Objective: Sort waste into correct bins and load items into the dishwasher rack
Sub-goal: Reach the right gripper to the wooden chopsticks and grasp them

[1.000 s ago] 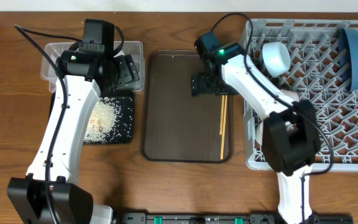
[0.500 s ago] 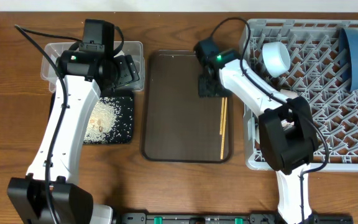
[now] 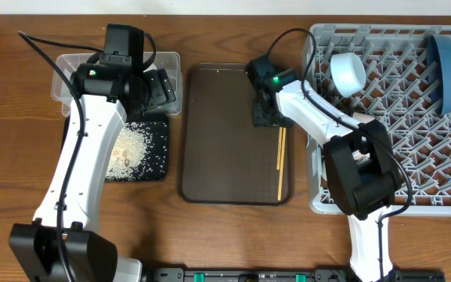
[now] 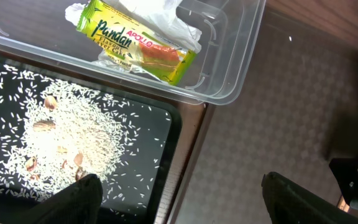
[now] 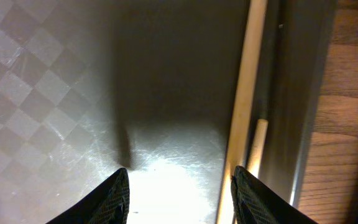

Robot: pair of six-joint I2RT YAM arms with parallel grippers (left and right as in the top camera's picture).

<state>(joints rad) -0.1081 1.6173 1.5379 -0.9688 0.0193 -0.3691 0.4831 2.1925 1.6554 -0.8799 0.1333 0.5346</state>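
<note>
Two thin wooden chopsticks (image 3: 281, 160) lie side by side along the right edge of the brown serving tray (image 3: 218, 133). My right gripper (image 3: 266, 116) is open and low over the tray at the chopsticks' far ends; in the right wrist view (image 5: 180, 202) the chopsticks (image 5: 246, 106) lie just by its right finger. My left gripper (image 3: 159, 90) is open and empty above the clear tub (image 3: 73, 66), which holds the white napkin (image 4: 160, 18) and the yellow-green wrapper (image 4: 135, 43). Rice (image 4: 73, 134) lies in the black tray (image 3: 156, 160).
The grey dishwasher rack (image 3: 382, 157) at the right holds a white bowl (image 3: 348, 74) and a dark blue dish (image 3: 447, 70) standing on edge. The rack's left wall is close beside the brown tray's right rim. Brown wooden table all round.
My right gripper has moved down to the chopsticks' far ends. The left arm has not moved.
</note>
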